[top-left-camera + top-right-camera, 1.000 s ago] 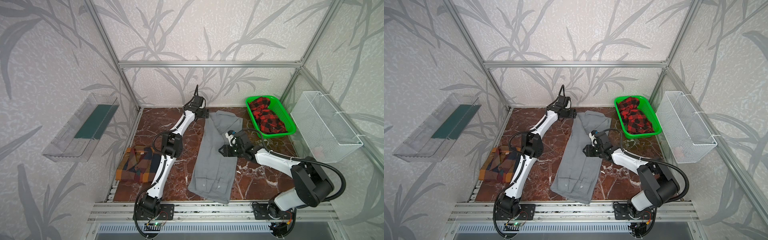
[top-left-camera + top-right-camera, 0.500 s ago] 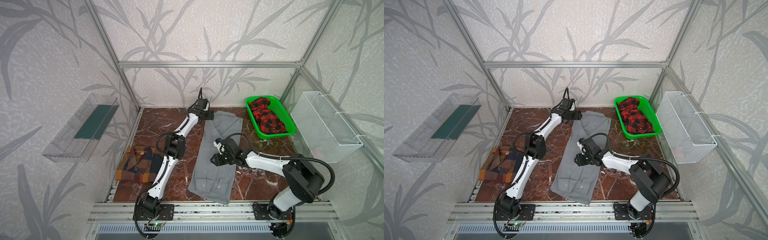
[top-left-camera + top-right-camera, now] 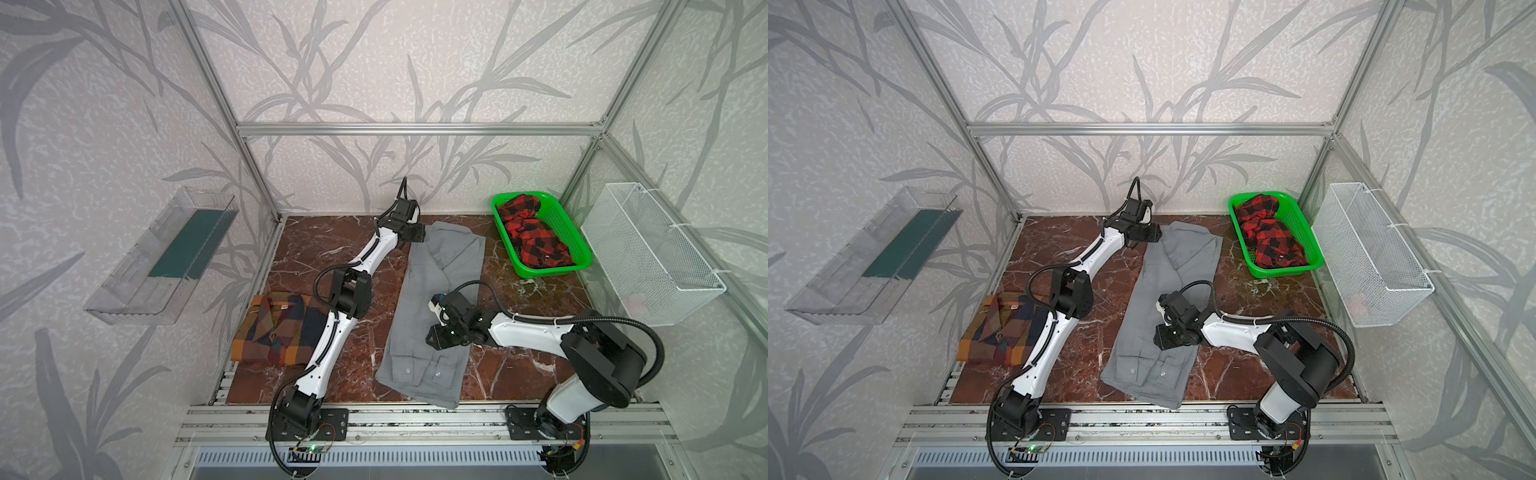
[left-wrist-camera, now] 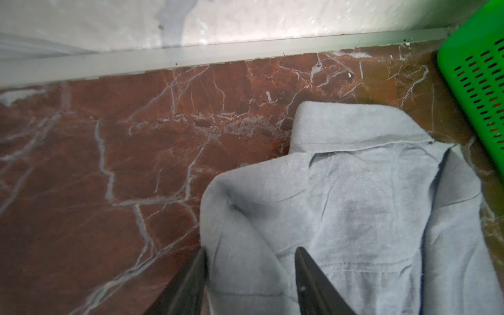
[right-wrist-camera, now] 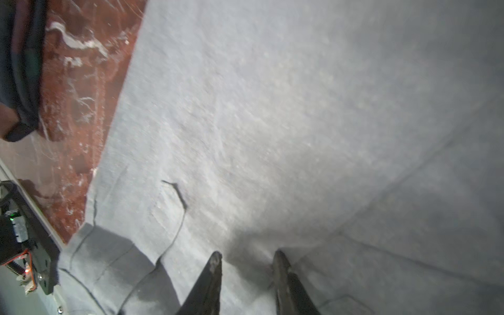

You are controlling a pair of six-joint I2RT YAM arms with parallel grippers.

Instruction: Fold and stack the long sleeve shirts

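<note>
The grey long sleeve shirt (image 3: 419,291) (image 3: 1150,299) lies lengthwise down the middle of the marble table, folded narrow, collar at the far end. My left gripper (image 3: 417,235) (image 3: 1152,234) is low at its far left corner. In the left wrist view this gripper (image 4: 251,253) is open, its jaws straddling a raised shoulder fold of the shirt (image 4: 354,204). My right gripper (image 3: 432,338) (image 3: 1160,338) presses down on the shirt's middle. There it (image 5: 246,259) is open a narrow gap, with puckered cloth (image 5: 272,122) between the tips. The checked orange, brown and navy shirt (image 3: 272,328) (image 3: 1000,328) lies folded at near left.
A green basket (image 3: 544,272) (image 4: 477,81) holding red and black plaid cloth (image 3: 532,237) stands at the far right, close to the collar. A white wire basket (image 3: 648,257) hangs on the right wall and a clear tray (image 3: 166,257) on the left wall. The back wall is just beyond the left gripper.
The right gripper has come down onto the shirt's middle, nearer the front, its jaws narrowing. The left gripper has edged onto the far corner and its jaws have narrowed.
</note>
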